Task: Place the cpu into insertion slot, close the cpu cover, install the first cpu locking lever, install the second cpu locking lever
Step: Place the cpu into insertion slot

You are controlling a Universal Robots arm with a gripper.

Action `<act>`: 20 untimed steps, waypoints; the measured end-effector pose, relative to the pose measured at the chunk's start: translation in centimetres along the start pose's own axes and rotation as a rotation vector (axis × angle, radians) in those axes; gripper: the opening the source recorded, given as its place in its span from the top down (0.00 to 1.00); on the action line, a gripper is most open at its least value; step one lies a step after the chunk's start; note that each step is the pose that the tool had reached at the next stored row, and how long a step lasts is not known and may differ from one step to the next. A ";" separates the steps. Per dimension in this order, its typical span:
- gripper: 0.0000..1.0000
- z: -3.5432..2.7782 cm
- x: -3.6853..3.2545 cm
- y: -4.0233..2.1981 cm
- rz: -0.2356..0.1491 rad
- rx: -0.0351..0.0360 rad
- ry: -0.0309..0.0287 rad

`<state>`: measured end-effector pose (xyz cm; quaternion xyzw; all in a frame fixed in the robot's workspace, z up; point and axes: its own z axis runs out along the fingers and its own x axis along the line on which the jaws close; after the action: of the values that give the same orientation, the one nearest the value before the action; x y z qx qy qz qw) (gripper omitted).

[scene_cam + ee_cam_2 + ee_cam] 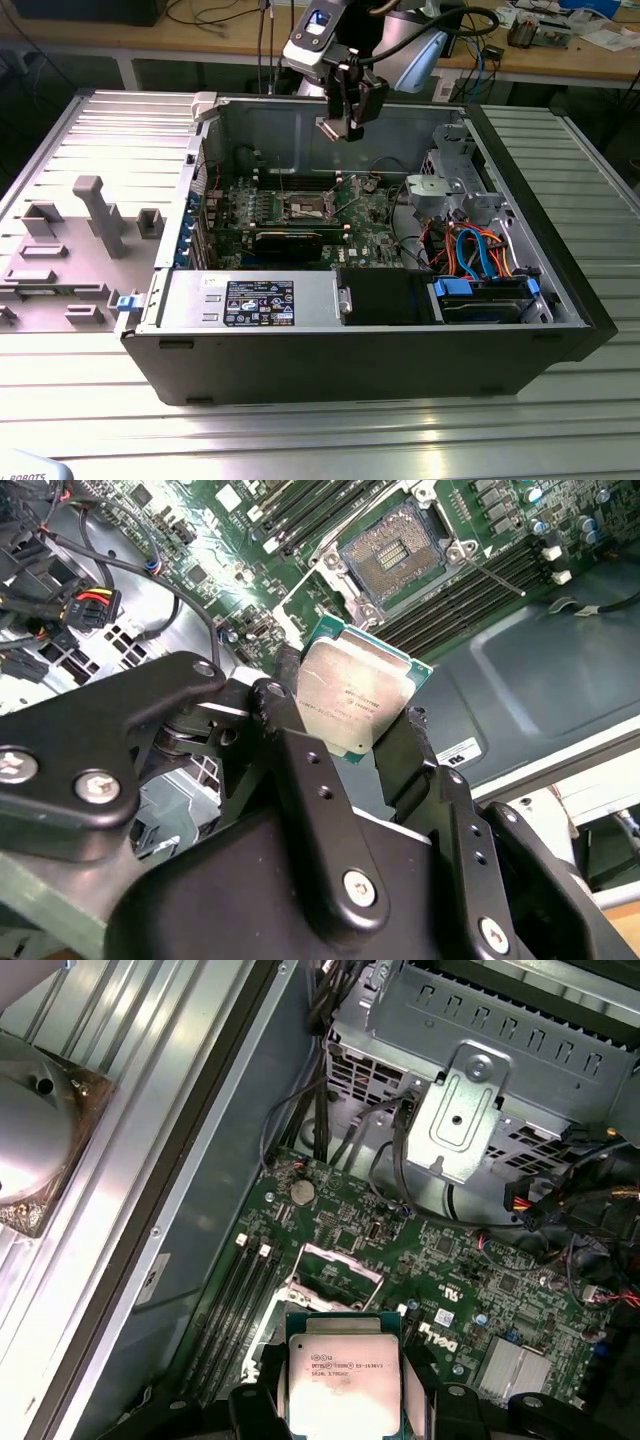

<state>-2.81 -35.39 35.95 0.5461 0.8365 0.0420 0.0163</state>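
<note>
1. We see the black two-fingered gripper [341,126] [350,708] [345,1392] closed only as far as the chip's width. Its fingers [300,760] clamp two opposite edges of the cpu [330,128] [355,692] [345,1372], a small flat square chip with a pale silver-grey metal top.
2. The cpu hangs in the air above the open computer case, tilted, touching nothing but the fingers.
3. Below it, well apart, the insertion slot [308,208] [393,552] [322,1285], a square dark socket with a silvery metal rim, lies uncovered on the green circuit board [372,228].
4. The board sits inside a black and grey metal tower case [350,355] lying on its side with the panel off. Blue and orange cables [478,250] bunch at the exterior view's right.
5. The case rests on a ribbed aluminium table [300,440]. A grey moulded fixture block [70,250] stands at the exterior view's left.
6. Far behind runs a wooden workbench [570,62] with loose wires on it.
</note>
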 end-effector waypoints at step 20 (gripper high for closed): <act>0.46 0.05 0.00 0.00 0.184 -0.0035 -0.0161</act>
<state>-2.81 -35.39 35.90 0.6208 0.7826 0.0404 0.0200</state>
